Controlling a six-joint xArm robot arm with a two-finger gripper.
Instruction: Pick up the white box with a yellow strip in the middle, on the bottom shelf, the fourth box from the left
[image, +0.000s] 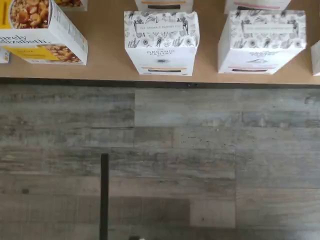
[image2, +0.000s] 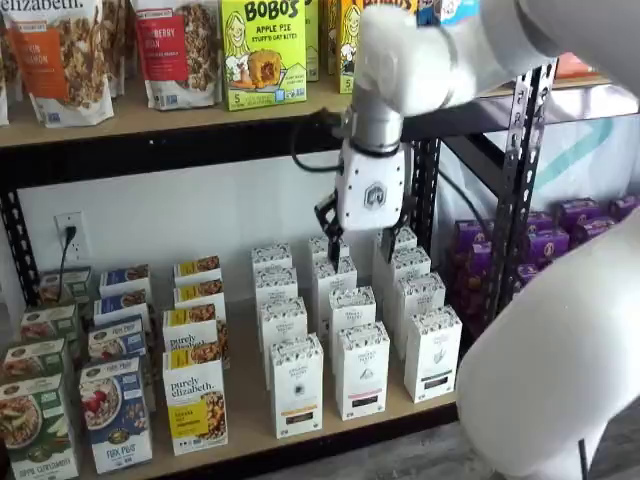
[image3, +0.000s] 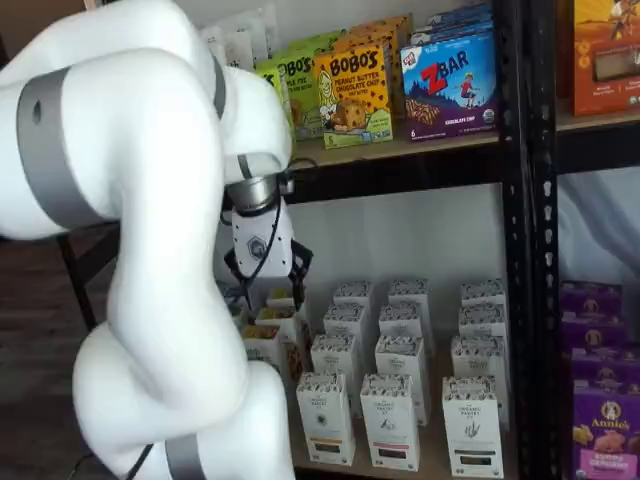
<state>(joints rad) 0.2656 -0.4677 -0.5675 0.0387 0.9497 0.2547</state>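
Arm hangs down from upper right, wrist vertical, tool (image2: 361, 243) in mid-air above the floor, in front of the shelf and touching nothing; fingers spread apart, nothing between them. The white box with a yellow strip (image2: 296, 386) stands upright at the near edge of the bottom shelf (image2: 250, 425), just right of the purely elizabeth carton (image2: 195, 405).

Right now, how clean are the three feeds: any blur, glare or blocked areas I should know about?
Wrist view: sharp and evenly lit, carton print readable on the white box with a yellow strip; a dark shadow patch on the floor. Shelf views: both softer; the blurred white arm fills one lower corner, and in the other it hides the side where the tool hangs. No strong glare.
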